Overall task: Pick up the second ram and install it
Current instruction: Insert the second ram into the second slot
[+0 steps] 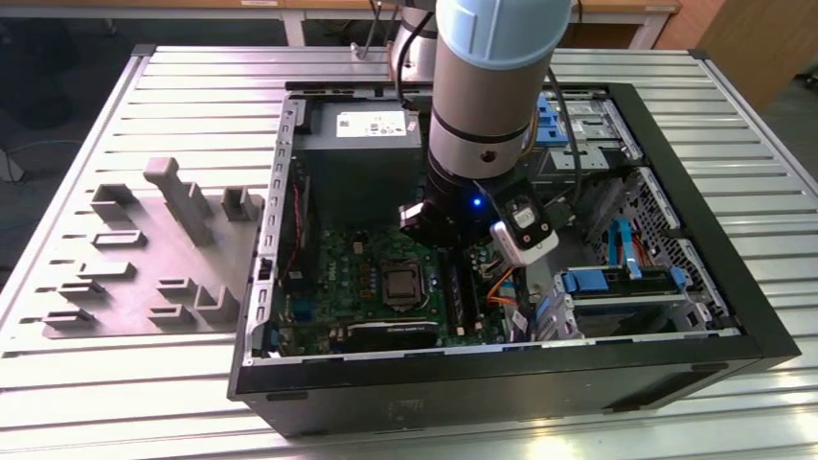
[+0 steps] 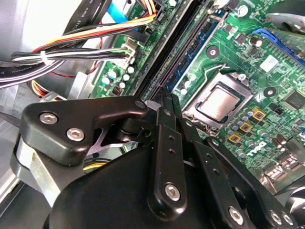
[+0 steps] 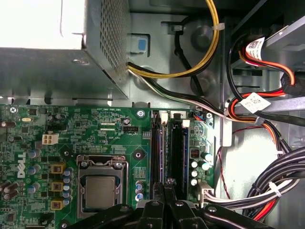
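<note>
Second ram (image 2: pixel 193 57) is sitting in a long black slot on the green board (image 2: pixel 267 47), right in front of the gripper (image 2: pixel 167 98). In the second wrist view, its thin blue edge is running away from the fingertips. The fingers are squeezing close together. They seem to be pinching the near end of the second ram, but the black metal is hiding the spot where they touch.

So the picking up is looking done, and the stick is lining up with its slot. I cannot tell how deep it is sitting or whether the little white clips (one at each end) are closing on it. The gripper is not letting go yet.

Just beside the slots, the square silver chip (image 3: pixel 100 191) is lying flat. Farther off, bunches of cables (image 3: pixel 281 176) are curling past the grey power box (image 3: pixel 47 62).

In the exterior view, the arm (image 1: pixel 492 96) is standing almost straight up. It is reaching down into the open computer case (image 1: pixel 511 369), which is lying on the metal table (image 1: pixel 128 402). A grey holder (image 1: pixel 153 259) is resting well apart, on the exterior view's left.
</note>
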Robot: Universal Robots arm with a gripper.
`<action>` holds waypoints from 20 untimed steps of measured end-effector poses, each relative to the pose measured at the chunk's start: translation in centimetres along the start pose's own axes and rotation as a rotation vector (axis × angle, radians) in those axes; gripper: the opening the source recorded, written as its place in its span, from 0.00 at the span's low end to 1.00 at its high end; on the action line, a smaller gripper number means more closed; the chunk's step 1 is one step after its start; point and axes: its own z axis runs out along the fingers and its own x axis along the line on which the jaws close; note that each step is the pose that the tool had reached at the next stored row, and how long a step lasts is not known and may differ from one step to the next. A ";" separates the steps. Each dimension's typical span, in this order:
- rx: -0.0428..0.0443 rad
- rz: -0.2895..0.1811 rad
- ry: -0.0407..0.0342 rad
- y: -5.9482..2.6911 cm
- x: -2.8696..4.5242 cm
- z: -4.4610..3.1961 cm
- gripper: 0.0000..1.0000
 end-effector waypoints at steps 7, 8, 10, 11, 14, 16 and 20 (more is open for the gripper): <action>0.0007 0.021 -0.0007 0.00 -0.09 0.00 0.12; 0.0008 0.025 -0.0008 0.00 -0.10 0.00 0.12; 0.0010 0.030 -0.0010 0.00 -0.10 0.00 0.12; 0.0010 0.031 -0.0010 0.00 -0.10 0.00 0.12; 0.0010 0.031 -0.0011 0.00 -0.12 0.00 0.12; 0.0009 0.031 -0.0011 0.00 -0.20 0.01 0.12; 0.0010 0.031 -0.0010 -0.01 -0.22 0.01 0.12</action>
